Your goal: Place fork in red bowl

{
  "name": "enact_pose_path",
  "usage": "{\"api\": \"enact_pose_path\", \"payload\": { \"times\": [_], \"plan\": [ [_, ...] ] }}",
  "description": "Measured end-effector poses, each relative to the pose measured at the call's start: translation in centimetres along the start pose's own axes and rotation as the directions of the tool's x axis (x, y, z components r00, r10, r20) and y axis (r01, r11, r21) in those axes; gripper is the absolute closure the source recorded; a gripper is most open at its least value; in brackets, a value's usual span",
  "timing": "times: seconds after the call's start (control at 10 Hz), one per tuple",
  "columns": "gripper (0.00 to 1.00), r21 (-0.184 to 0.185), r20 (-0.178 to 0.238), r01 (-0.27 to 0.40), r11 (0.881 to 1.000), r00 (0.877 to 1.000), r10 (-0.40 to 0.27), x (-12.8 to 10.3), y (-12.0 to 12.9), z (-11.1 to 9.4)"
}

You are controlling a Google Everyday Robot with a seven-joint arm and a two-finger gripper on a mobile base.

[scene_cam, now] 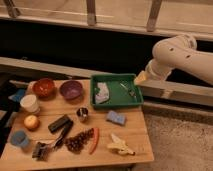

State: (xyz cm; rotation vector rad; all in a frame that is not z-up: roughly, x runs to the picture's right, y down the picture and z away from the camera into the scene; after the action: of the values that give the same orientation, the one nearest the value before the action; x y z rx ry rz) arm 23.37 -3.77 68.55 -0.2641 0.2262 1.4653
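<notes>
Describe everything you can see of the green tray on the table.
The green tray is a shallow rectangular bin with a raised rim, plastic by its look. It lies flat at the far right corner of the wooden table. Inside it, a crumpled white cloth lies in the left half and the thin grey fork in the right half. The gripper hangs open by the tray's far right corner, holding nothing.
</notes>
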Motion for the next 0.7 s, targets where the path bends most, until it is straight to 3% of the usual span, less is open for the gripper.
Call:
{"api": "enact_pose_path", "payload": {
  "times": [0.4,0.7],
  "plan": [
    [0.20,-0.021,0.028,0.025,0.999,0.999,-0.025,-0.9,0.6,0.2],
    [0.20,-0.080,0.051,0.080,0.994,0.996,-0.076,-3.8,4.9,2.3]
  ]
}}
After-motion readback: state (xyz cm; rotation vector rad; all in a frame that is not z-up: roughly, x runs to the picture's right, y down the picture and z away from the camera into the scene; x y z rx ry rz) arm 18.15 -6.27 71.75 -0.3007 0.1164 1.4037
